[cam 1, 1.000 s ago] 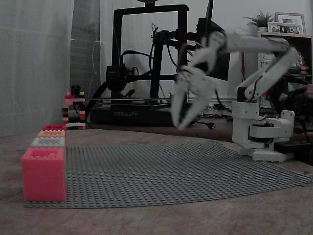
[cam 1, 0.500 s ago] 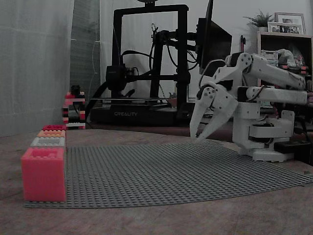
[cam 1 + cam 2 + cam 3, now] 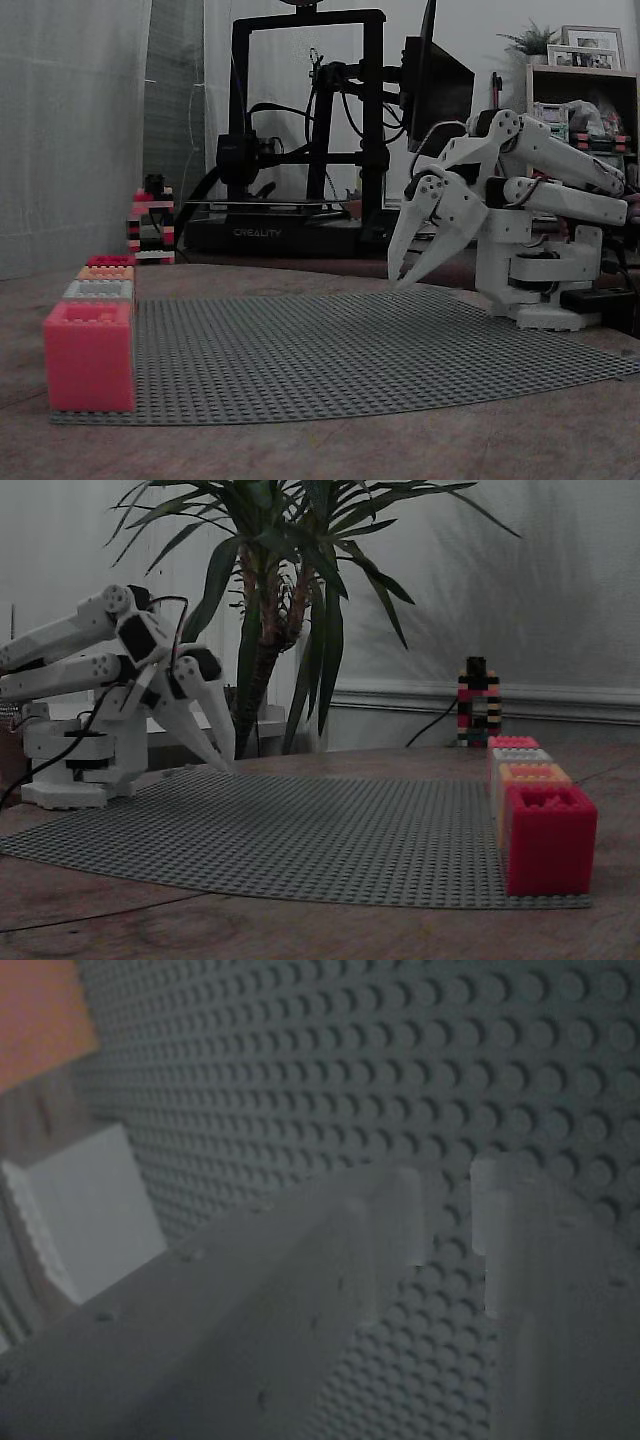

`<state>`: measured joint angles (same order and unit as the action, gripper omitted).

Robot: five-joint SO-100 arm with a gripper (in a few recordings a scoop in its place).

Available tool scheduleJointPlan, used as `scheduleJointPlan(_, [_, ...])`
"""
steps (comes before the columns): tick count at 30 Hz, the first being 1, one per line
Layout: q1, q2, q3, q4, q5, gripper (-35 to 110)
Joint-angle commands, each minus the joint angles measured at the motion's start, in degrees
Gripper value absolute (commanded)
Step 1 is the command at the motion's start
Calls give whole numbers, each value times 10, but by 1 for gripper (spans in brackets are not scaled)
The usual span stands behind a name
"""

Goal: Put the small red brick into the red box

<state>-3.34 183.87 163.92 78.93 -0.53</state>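
The red box (image 3: 548, 840) is the nearest of a row of boxes at the right edge of the grey baseplate (image 3: 330, 830). From the opposite side, the red box (image 3: 110, 260) is the farthest of the row at the left. The small red brick is out of view. My white gripper (image 3: 398, 281) hangs over the baseplate's far right corner, close to the arm's base, tips pointing down. The gripper (image 3: 222, 765) is far from the boxes. In the wrist view the gripper (image 3: 445, 1210) is shut, with bare studs showing between its fingers.
A pink-coral box (image 3: 88, 355), a grey box (image 3: 98, 290) and an orange box (image 3: 105, 272) share the row. A striped brick tower (image 3: 150, 225) stands beyond it. A 3D printer (image 3: 300, 130) stands behind the table, and a plant (image 3: 285, 600) shows on the opposite side. The arm's base (image 3: 535, 275) stands at the right.
The arm has pulled back from above the plate's middle toward its base and dropped lower. The jaws have stayed shut. Over the last half second it has hardly moved.
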Motion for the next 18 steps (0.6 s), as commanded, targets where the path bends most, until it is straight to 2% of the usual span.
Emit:
scheduleJointPlan(1, [-11, 6, 0, 16, 8, 0])
scheduleJointPlan(18, [-11, 6, 0, 16, 5, 0])
